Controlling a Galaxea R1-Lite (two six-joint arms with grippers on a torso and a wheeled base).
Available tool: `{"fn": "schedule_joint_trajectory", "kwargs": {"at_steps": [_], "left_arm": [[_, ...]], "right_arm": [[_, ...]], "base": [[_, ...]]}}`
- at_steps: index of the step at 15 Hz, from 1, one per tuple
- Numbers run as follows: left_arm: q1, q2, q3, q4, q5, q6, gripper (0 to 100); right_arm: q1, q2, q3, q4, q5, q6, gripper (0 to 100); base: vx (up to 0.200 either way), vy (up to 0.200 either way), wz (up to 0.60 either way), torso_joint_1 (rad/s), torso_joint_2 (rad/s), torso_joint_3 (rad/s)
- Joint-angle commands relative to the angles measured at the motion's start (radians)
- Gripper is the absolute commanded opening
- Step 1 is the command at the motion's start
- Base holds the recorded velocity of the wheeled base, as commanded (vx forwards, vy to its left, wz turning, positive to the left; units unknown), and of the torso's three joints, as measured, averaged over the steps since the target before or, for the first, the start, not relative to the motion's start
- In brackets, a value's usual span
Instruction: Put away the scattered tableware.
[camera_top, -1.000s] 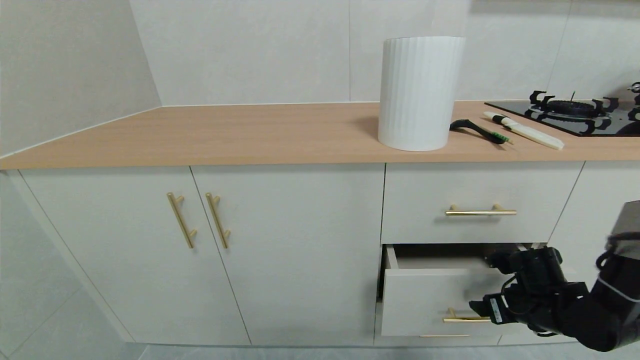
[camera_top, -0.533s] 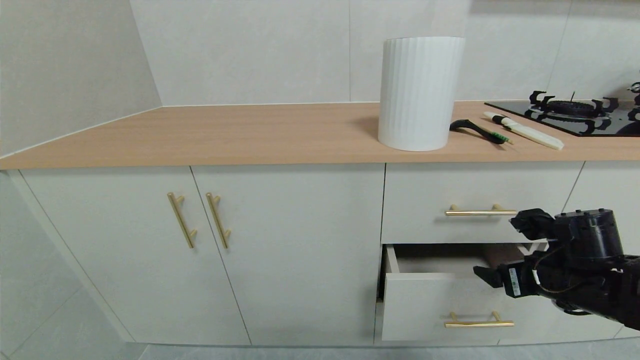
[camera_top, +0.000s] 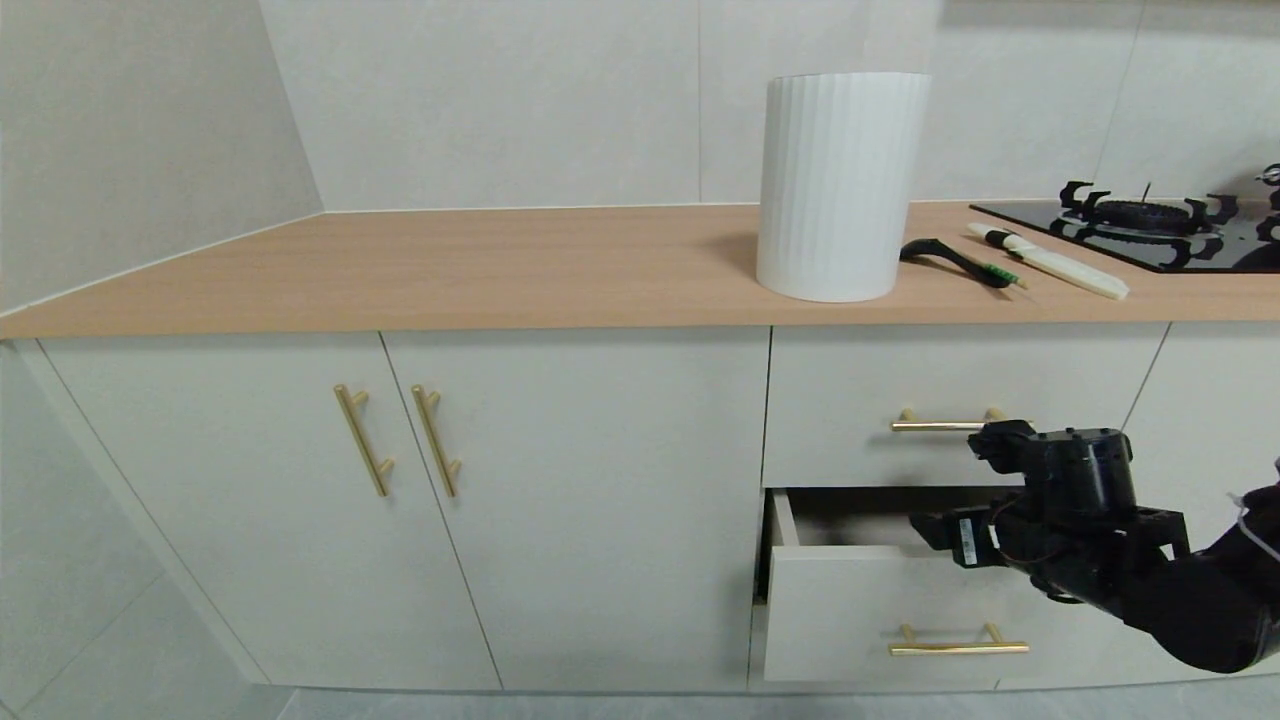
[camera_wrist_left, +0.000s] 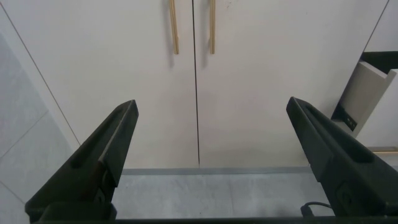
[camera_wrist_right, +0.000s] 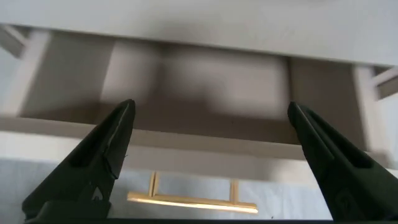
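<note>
Right gripper: your right gripper (camera_top: 965, 485) is spread wide with nothing in it. It hangs in front of the lower drawer (camera_top: 860, 600), about level with the drawer's top edge and just below the upper drawer handle (camera_top: 940, 425).
Left gripper: your left gripper (camera_wrist_left: 211, 155) is also spread wide and empty. It sits low, facing the cabinet doors (camera_wrist_left: 249, 93) left of the drawers.
Drawer: the lower drawer is pulled partway out. The gold handle (camera_top: 958, 647) on its front is below the right gripper and not touched.
Tableware: you have a black-handled utensil (camera_top: 950, 258) and a long white utensil (camera_top: 1055, 267) lying on the countertop (camera_top: 500, 270). Both are right of the white ribbed canister (camera_top: 838, 185), between it and the hob (camera_top: 1150, 225).
Small item: a thin green-tipped piece (camera_top: 1005, 275) lies between the two utensils, possibly a chopstick. It's too small to tell.
Separation: both grippers are well below the countertop, apart from the tableware.
</note>
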Motion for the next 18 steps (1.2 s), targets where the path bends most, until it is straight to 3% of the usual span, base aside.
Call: {"fn": "schedule_joint_trajectory", "kwargs": {"at_steps": [1,4,18], "left_arm": [[0.0,0.0,0.0,0.0,0.0,0.0,100],[0.0,0.0,0.0,0.0,0.0,0.0,100],[0.0,0.0,0.0,0.0,0.0,0.0,100]], "right_arm": [[0.0,0.052,-0.008,-0.001,-0.001,-0.001,100],[0.0,0.049,0.0,0.012,0.001,-0.002,100],[0.028,-0.256,-0.023,0.625,0.074,-0.13,100]], "base": [[0.0,0.0,0.0,0.0,0.0,0.0],[0.0,0.0,0.0,0.0,0.0,0.0],[0.0,0.0,0.0,0.0,0.0,0.0]]}}
